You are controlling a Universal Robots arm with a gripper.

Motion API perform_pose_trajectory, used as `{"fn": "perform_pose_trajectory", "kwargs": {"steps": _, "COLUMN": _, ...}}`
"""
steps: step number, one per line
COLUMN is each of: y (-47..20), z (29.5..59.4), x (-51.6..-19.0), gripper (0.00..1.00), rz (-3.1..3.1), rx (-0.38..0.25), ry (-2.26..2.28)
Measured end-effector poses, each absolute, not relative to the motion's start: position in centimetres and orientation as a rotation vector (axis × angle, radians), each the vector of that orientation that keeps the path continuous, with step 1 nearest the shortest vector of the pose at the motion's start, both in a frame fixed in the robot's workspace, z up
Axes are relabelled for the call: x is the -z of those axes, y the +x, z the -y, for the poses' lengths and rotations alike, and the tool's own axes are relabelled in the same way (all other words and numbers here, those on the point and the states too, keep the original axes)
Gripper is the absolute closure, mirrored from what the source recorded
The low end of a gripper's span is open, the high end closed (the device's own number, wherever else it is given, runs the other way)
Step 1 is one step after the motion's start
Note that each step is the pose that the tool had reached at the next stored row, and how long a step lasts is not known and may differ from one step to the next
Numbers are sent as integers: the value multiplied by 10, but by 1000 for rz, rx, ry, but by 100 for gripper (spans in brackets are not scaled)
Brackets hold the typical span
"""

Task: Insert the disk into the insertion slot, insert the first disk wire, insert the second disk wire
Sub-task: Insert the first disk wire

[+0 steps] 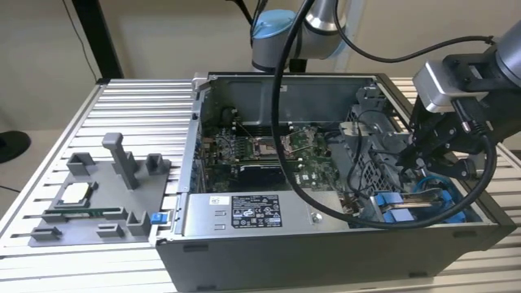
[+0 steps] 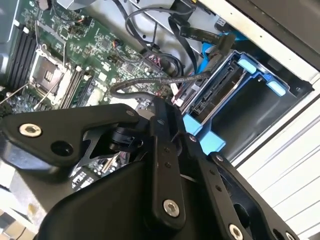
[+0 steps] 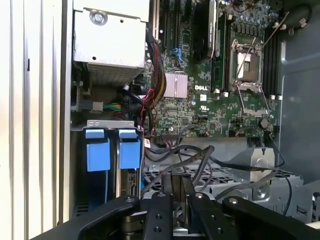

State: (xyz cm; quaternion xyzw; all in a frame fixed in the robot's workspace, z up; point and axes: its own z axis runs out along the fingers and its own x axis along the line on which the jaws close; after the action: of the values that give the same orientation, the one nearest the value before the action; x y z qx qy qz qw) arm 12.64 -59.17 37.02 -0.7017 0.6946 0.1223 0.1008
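Disk: the disk [image 2: 221, 94] stands in its blue caddy [image 2: 201, 136] inside the bay [image 2: 260, 112], at the near corner of the case [image 1: 326, 244] on the exterior view's right. Its insertion looks done.
Gripper: the gripper [image 1: 433, 160] hangs just above that bay, among loose cables [image 3: 200, 160]. It is closed; you cannot tell whether it is clamped on something.
Wire: a black wire [image 2: 150, 82] ends in a connector [image 2: 186, 94] just beside the disk's edge.
Step, as I judge it: the first disk wire.
Advice: keep the connector square to the disk's port, press slowly and straight, and let no other cable catch between.
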Motion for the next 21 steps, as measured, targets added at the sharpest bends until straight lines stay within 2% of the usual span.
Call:
{"fn": "perform_pose_trajectory", "kwargs": {"steps": 5, "y": 128, "z": 592, "x": -370, "gripper": 100, "rz": -2045, "rx": -316, "ry": -2090}}
{"fn": "perform_pose_trajectory", "kwargs": {"steps": 21, "y": 129, "z": 592, "x": -370, "gripper": 100, "rz": -2198, "rx": -8, "ry": -2248}}
